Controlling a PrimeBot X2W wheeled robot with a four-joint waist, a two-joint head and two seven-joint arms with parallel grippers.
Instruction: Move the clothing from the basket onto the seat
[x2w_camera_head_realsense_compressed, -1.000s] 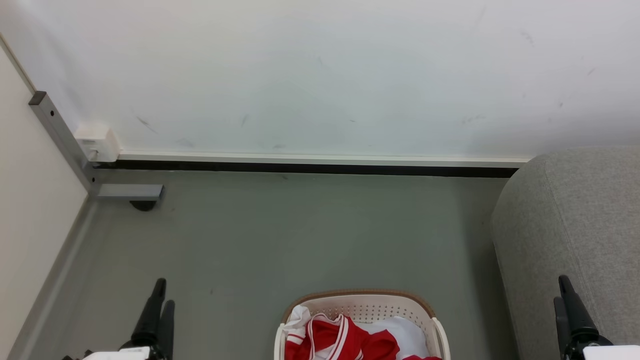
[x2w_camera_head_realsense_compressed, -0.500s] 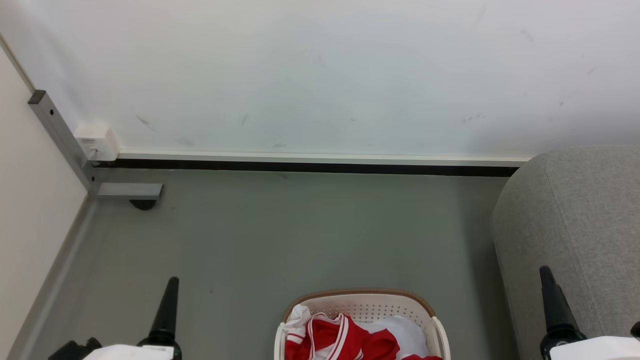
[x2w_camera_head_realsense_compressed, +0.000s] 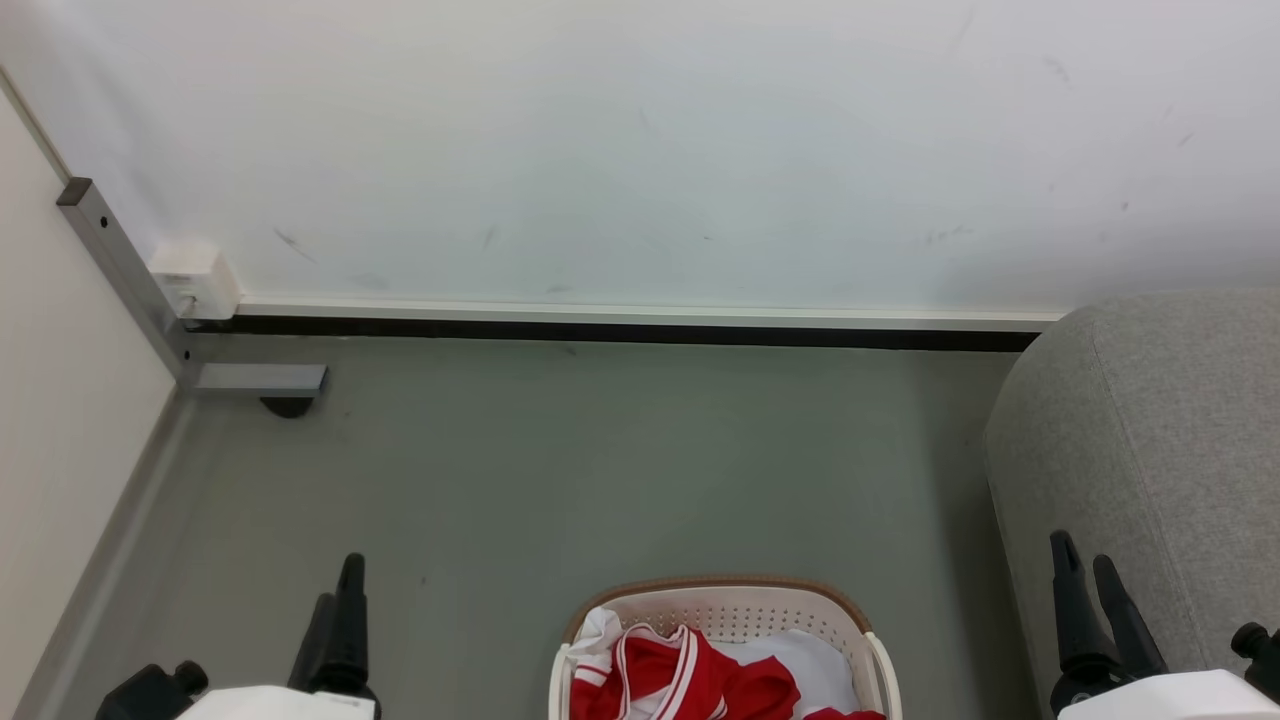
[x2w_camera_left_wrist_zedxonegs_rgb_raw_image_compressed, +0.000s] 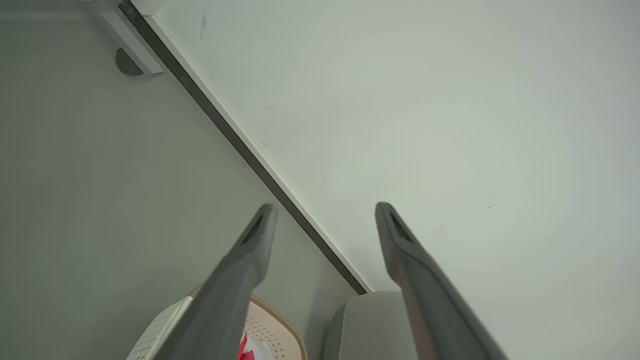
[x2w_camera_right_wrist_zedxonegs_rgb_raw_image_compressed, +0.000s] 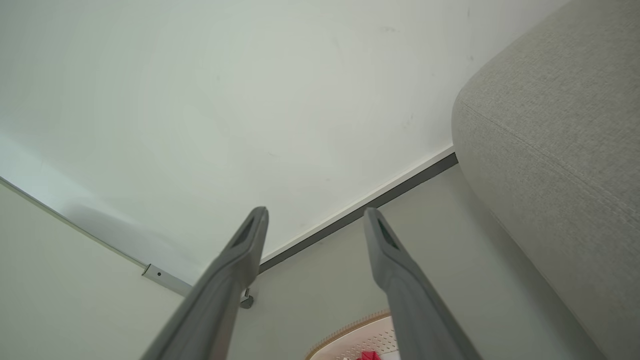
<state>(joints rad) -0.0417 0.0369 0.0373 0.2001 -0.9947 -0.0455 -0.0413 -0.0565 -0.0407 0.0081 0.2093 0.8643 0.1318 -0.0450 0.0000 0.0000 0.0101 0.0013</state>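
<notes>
The cream basket with its brown rim stands on the floor at the bottom middle of the head view, holding red-and-white clothing. The grey seat rises at the right. My left gripper is open and empty, low at the left of the basket. My right gripper is open and empty too, in front of the seat's side. The left wrist view catches the basket, a bit of clothing, the seat and my left gripper. The right wrist view has the basket, the seat and my right gripper.
A white wall with a dark skirting strip runs across behind the grey floor. A metal post with a foot and a white box stand in the left corner beside a pale partition.
Both grippers have turned about their own axes, so each pair of fingers now shows side by side. The right gripper has drifted left. Basket and clothing are unmoved.
</notes>
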